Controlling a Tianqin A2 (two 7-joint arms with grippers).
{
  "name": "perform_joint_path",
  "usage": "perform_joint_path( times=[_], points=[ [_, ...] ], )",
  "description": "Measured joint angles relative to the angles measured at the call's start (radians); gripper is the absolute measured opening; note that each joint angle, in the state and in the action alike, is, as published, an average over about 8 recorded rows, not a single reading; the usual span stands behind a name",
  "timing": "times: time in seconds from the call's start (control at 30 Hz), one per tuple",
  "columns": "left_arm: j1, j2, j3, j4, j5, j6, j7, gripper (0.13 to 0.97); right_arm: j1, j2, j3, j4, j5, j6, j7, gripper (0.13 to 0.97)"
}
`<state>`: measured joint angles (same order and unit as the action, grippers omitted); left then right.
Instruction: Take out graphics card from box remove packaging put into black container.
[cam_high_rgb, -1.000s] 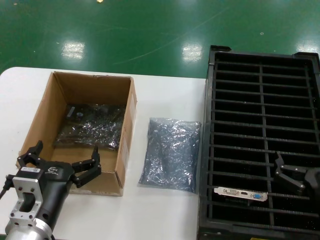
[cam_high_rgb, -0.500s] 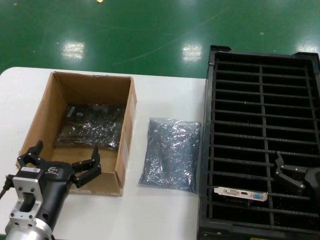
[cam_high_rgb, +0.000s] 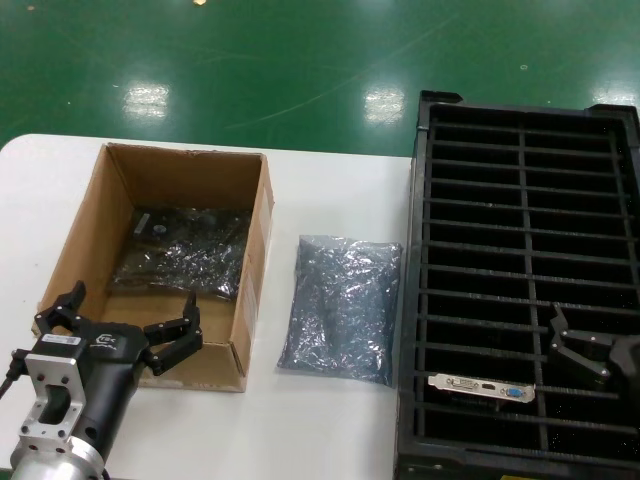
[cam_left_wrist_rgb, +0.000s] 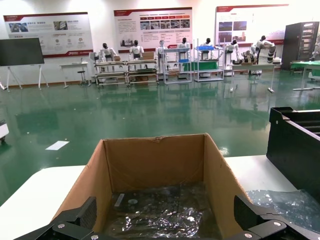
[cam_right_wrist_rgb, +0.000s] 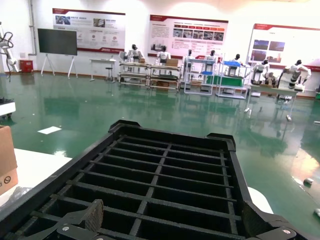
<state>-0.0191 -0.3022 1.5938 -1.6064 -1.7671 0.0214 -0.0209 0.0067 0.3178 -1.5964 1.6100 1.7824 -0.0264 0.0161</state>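
Stood on the right of the white table (cam_high_rgb: 330, 420): the black container (cam_high_rgb: 410, 330), ribbed into two columns of narrow slots, larger than all else there. Lay left of it, open-topped: the box (cam_high_rgb: 255, 240), brown cardboard, holding dark glossy bagged boards (cam_high_rgb: 185, 250) on its floor. Rested flat on the table between box and container, touching neither: the packaging (cam_high_rgb: 340, 305), a crinkled grey-silver bag. Hovered at the box's near wall: the left gripper (cam_high_rgb: 120, 320), spread wide, nothing between the fingers; seen likewise in the left wrist view, both fingertips low at either side of the box (cam_left_wrist_rgb: 155, 165). Hung over the container's near right slots: the right gripper (cam_high_rgb: 590, 350), also spread wide and empty. Sat upright in a near slot of the left column, just beside that gripper: the graphics card (cam_high_rgb: 482, 387), silver bracket and blue port facing up.
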Motion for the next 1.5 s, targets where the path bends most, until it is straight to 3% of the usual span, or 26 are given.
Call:
perform_joint_path(
  times=[1.5],
  points=[
    [0.0, 0.0, 0.0, 0.0, 0.0, 0.0, 0.0, 0.966, 0.0, 0.0, 0.0, 0.0, 0.0, 0.0, 0.0, 0.966]
  ],
)
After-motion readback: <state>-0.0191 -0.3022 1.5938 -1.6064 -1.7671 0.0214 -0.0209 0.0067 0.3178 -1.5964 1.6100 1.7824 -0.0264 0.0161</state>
